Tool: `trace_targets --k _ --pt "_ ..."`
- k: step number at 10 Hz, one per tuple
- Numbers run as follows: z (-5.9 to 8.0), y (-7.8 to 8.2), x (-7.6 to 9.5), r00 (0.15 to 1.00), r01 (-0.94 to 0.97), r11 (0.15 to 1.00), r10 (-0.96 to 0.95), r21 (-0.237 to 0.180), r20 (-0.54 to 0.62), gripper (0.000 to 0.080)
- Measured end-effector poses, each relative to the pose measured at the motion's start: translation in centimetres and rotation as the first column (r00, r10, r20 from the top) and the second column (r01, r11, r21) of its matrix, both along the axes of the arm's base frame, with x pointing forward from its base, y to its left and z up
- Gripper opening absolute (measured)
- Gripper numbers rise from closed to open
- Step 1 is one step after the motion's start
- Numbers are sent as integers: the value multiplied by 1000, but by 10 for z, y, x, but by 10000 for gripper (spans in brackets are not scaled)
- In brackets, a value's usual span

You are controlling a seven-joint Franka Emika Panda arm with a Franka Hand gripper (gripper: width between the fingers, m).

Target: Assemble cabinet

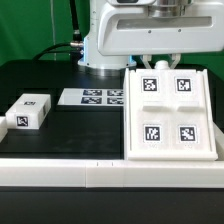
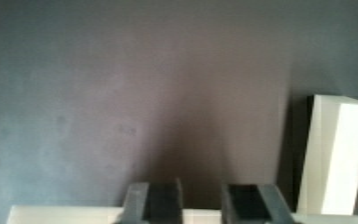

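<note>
The cabinet body [image 1: 171, 112], a large white box standing up with four tagged panels, is at the exterior view's right. A small white tagged block [image 1: 27, 110] lies at the exterior view's left. My gripper [image 1: 158, 63] hangs at the body's top edge. In the wrist view my gripper [image 2: 206, 190] shows two dark fingers [image 2: 158, 203] a narrow gap apart, with dark table between their tips. A white edge [image 2: 69, 215] runs behind them. A white upright part [image 2: 336, 150] stands beside them. I see nothing held.
The marker board [image 1: 95, 97] lies flat between the small block and the cabinet body. The robot's base [image 1: 100, 40] stands at the back. The table's front edge [image 1: 60, 170] runs close below the parts.
</note>
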State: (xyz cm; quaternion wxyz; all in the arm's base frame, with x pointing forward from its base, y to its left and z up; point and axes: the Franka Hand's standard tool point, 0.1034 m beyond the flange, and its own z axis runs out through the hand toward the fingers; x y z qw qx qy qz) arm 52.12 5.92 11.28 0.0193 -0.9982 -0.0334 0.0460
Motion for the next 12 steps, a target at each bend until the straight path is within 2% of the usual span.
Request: trace_targets --k 1,2,3,7,11,12 --pt "3 -2 2 1000 -9 1000 9 2 -10 93" --pt "14 -8 10 999 -27 1000 27 7 -34 83" --pt "15 -10 17 998 -36 999 36 8 -42 70" --pt "14 -9 17 998 -38 999 38 8 -51 33" --pt "32 -5 31 996 -43 999 44 13 -81 2" --pt "33 -2 34 995 -43 999 44 13 -90 2"
